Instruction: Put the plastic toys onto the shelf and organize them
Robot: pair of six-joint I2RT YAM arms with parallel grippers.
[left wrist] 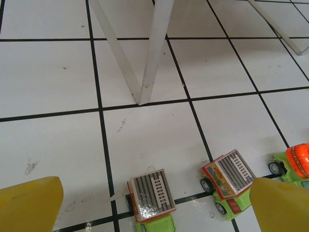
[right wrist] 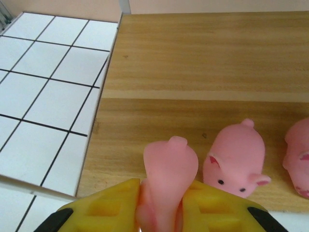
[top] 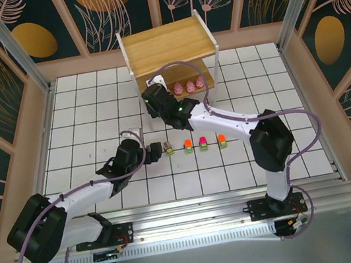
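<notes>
Pink pig pinched in right gripper, jaws closed on it, low over the shelf lower board, beside a second pig. We note left gripper wide open, empty, above toy vehicles on the worktop.

The shelf board is matt, grained wood; the pig at five o'clock on it is smooth pink plastic.
</notes>
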